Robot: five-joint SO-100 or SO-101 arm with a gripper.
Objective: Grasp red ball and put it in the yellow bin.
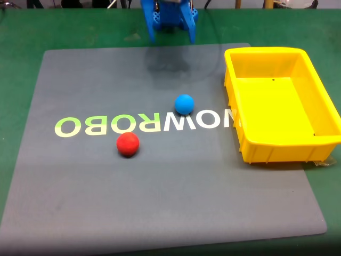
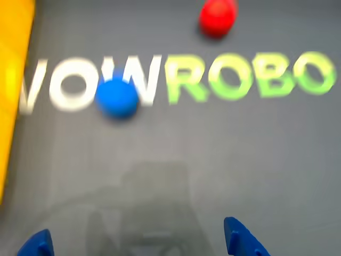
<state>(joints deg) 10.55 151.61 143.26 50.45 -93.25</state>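
Gripper [image 1: 169, 33] blue, positioned at the far edge of the grey mat [image 1: 80, 202] in the fixed view, above the mat surface and well apart from both balls. In the wrist view, the two blue fingertips [image 2: 242, 240] enter at the bottom edge with a wide gap between them and nothing held: jaws released. Red ball [image 1: 128, 144] rests on the mat, near of the green "ROBO" lettering [image 1: 106, 126], left of centre in the fixed view; blurred at the top of the wrist view [image 2: 217, 17]. Blue ball [image 1: 184, 104] sits just far of the white lettering, right of the red ball, apart from it. Yellow bin [image 1: 237, 114] stands at the mat's right side, interior bare.
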